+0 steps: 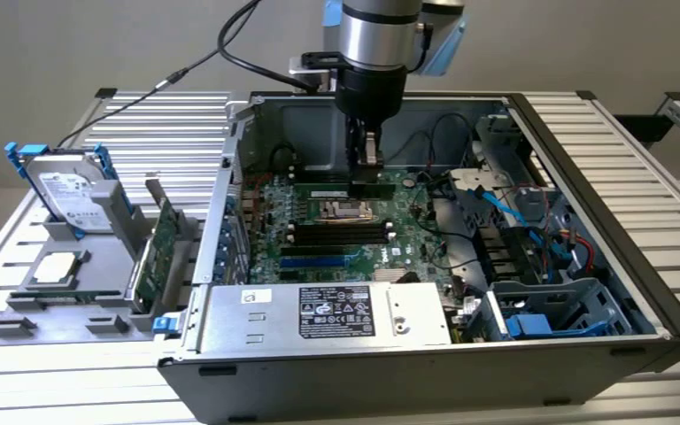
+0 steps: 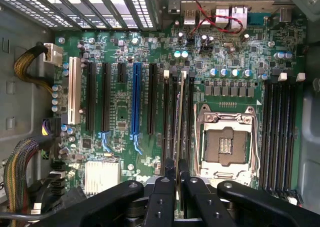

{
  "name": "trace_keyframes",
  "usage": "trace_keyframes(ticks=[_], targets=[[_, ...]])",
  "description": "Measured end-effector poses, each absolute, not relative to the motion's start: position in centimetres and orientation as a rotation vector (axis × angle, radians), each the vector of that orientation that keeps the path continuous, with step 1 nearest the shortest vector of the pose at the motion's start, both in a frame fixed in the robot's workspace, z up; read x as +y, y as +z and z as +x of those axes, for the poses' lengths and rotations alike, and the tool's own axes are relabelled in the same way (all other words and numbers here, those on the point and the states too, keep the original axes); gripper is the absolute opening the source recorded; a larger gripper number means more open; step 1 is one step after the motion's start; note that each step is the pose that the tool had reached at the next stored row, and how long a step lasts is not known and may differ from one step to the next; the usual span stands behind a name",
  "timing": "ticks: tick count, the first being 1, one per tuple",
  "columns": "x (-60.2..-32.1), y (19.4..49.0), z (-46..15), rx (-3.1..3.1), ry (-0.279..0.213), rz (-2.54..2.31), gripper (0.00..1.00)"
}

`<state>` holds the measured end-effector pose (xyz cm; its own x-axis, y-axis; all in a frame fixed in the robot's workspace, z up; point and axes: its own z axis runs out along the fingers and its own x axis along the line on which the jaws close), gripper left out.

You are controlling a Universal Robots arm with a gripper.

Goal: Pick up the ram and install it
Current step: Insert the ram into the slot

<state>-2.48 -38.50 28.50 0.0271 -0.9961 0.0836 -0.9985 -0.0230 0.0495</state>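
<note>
The ram (image 2: 181, 112) is a thin green stick seen edge-on in the wrist view, and my gripper (image 2: 176, 163) is shut on it. One black finger (image 2: 169, 169) presses each side. The stick runs along the black memory slots (image 2: 167, 117) beside the empty silver processor socket (image 2: 227, 142). Whether it touches a slot I cannot tell. In the exterior view my gripper (image 1: 370, 173) points straight down inside the open case. There the ram (image 1: 322, 189) sits low over the motherboard (image 1: 316, 257), just behind the socket (image 1: 346, 211).
Case walls (image 1: 227, 177) surround the board. A power supply (image 1: 328, 314) sits at the front and cabled drive cages (image 1: 529, 239) at the exterior view's right. More memory slots (image 2: 280, 127) flank the socket's other side. Outside, a grey holder carries a hard drive (image 1: 68, 190), a processor chip (image 1: 57, 267) and an expansion card (image 1: 157, 243).
</note>
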Motion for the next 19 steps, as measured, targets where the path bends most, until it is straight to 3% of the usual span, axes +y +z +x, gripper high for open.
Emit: trace_keyframes(ticks=[19], targets=[[-38.5,25.4,-2.8,-2.087,0.056,2.208,0.14]])
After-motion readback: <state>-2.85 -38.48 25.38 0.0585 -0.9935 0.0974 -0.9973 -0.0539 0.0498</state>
